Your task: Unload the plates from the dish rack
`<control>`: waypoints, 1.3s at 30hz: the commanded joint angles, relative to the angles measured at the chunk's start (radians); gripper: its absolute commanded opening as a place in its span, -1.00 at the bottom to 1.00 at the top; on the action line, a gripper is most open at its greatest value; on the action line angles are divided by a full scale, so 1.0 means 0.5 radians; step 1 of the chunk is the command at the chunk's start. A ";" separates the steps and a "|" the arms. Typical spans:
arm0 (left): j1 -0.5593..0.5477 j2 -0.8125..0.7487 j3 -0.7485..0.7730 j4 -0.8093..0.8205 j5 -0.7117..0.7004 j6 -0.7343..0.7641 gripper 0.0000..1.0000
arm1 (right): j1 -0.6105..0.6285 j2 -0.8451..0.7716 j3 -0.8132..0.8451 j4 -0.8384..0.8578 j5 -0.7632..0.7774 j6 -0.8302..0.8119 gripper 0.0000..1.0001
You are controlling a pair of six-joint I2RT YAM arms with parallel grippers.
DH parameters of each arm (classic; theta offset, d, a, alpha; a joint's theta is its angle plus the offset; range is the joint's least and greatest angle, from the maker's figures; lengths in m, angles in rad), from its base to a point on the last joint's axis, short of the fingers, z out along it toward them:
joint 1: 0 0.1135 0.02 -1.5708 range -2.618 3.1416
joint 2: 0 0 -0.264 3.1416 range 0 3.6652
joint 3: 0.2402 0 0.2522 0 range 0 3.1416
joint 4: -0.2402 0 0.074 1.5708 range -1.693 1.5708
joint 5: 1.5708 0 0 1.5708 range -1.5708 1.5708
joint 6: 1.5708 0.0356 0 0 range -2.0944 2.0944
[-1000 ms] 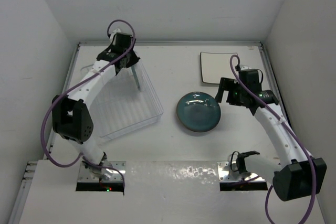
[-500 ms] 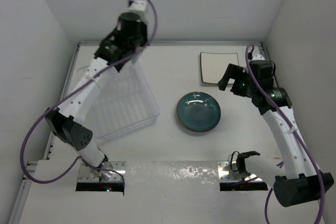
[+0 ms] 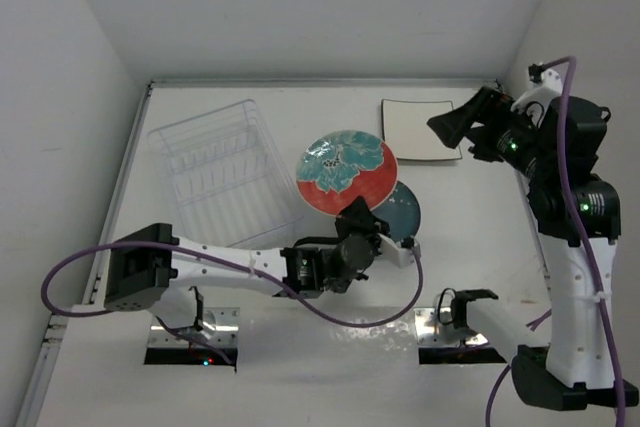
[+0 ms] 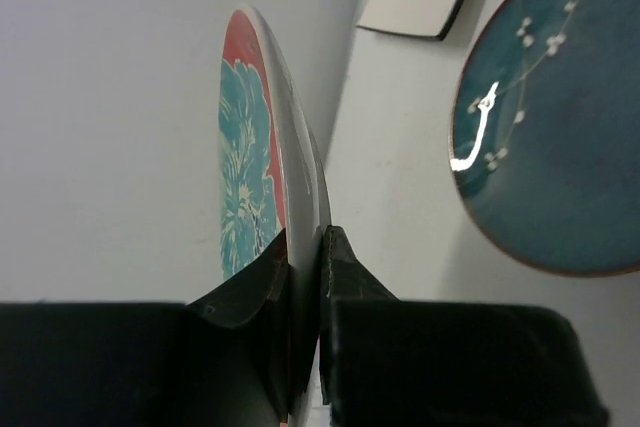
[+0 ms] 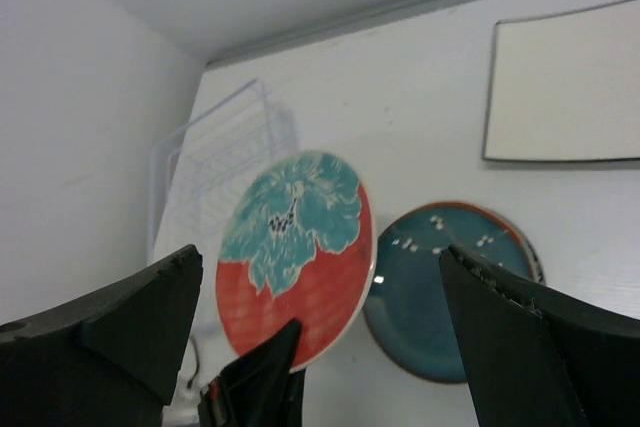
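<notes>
dish rack (image 3: 215, 177) sits back-left, no plate seen in it now. red plate (image 3: 345, 175) just came out: held on edge, tilted, above the teal plate (image 3: 405, 212) mid-table. prob the last one, needs passing to the right gripper, then setting down. vs 1 s ago: l arm left the rack and swung across, r arm rose. left gripper (image 4: 305, 247) is clamped on the red plate's rim; right gripper (image 3: 450, 125) gapes wide, empty.

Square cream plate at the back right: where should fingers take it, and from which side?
The square cream plate lies flat, so only its edge offers a pinch: probably the right edge, approached low from the right, where the open right gripper hovers.
</notes>
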 commanded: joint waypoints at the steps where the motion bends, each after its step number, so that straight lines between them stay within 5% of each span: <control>1: -0.131 -0.200 -0.074 1.162 -0.449 0.867 -1.00 | -0.002 0.190 -0.108 -0.132 -0.475 -0.128 0.98; 11: -0.398 -0.065 -0.216 1.608 -0.409 1.178 -1.00 | 0.001 0.132 -0.788 0.165 -0.865 -0.227 0.96; 16: -0.405 -0.028 -0.231 1.522 -0.415 1.074 -1.00 | 0.001 0.117 -0.952 0.460 -1.093 -0.089 0.65; 20: -0.411 -0.022 -0.219 1.415 -0.403 0.967 -1.00 | 0.001 0.120 -1.025 0.659 -1.182 0.021 0.15; 23: -0.411 0.009 -0.201 1.393 -0.406 0.942 -0.99 | 0.001 0.126 -1.069 0.791 -1.198 0.144 -0.92; 25: -0.408 0.024 -0.185 1.357 -0.421 0.917 -0.82 | -0.002 0.138 -1.084 0.810 -1.185 0.153 -1.00; 26: -0.405 0.024 -0.164 1.320 -0.424 0.866 -0.46 | -0.002 0.141 -1.096 0.837 -1.182 0.193 -1.00; 29: -0.359 0.009 -0.072 1.106 -0.473 0.670 0.14 | -0.088 0.153 -1.179 0.957 -1.152 0.297 -1.00; 33: -0.276 -0.034 0.060 0.473 -0.559 0.222 0.73 | -0.257 0.153 -1.332 1.214 -0.990 0.414 -1.00; 35: -0.267 -0.031 0.198 -0.201 -0.541 -0.277 0.80 | -0.318 0.159 -1.409 1.270 -0.882 0.399 -1.00; 39: -0.288 -0.043 0.250 -0.894 -0.480 -0.938 0.89 | -0.364 0.211 -1.501 1.273 -0.707 0.273 -1.00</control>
